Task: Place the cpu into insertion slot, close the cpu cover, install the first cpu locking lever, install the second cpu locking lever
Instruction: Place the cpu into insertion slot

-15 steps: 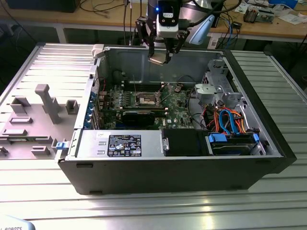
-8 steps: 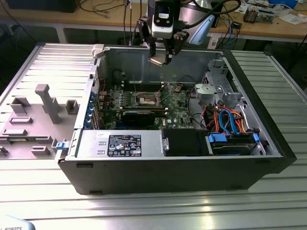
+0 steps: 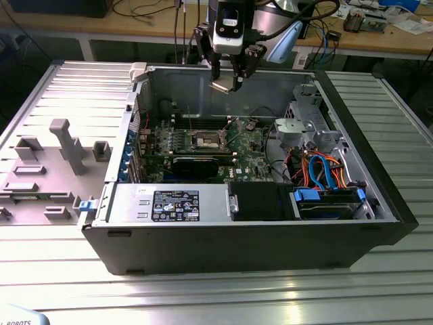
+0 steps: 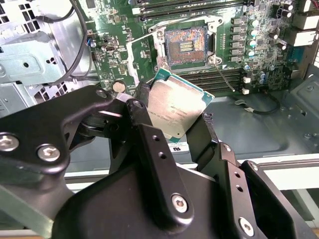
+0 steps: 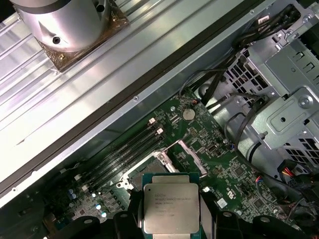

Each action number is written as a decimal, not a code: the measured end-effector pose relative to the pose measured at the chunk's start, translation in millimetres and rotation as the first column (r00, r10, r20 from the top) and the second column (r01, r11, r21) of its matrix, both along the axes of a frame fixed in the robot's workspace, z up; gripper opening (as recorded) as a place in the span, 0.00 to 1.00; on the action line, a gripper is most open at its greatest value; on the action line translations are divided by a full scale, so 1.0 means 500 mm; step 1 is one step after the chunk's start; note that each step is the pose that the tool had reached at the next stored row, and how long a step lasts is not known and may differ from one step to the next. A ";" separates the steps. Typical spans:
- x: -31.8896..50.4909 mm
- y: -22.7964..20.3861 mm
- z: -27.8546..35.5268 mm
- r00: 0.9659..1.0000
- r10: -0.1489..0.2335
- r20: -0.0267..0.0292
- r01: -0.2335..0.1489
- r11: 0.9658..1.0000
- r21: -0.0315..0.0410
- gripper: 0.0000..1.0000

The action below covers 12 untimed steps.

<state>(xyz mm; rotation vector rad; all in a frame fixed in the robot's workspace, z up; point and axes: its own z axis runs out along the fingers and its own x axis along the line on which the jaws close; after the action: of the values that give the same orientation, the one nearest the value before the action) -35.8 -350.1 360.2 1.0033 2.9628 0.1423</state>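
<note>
Pinching the cpu [image 4: 174,107] by two opposite edges, the gripper [image 3: 227,82] hangs in the upper middle of the exterior view, above the open computer case [image 3: 237,244] and well apart from the board. Farther down, near that frame's centre, the insertion slot [image 3: 206,141] lies bare. A good placement probably means squaring the chip, which looks skewed against the socket's sides in the second wrist view, then lowering it flat without scraping the contacts.
</note>
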 end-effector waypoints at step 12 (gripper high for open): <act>0.000 0.0000 -0.001 0.997 -0.075 0.000 0.075 0.997 0.000 0.54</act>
<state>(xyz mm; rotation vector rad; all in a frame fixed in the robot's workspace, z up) -35.8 -350.1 359.5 1.1124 2.9199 0.1416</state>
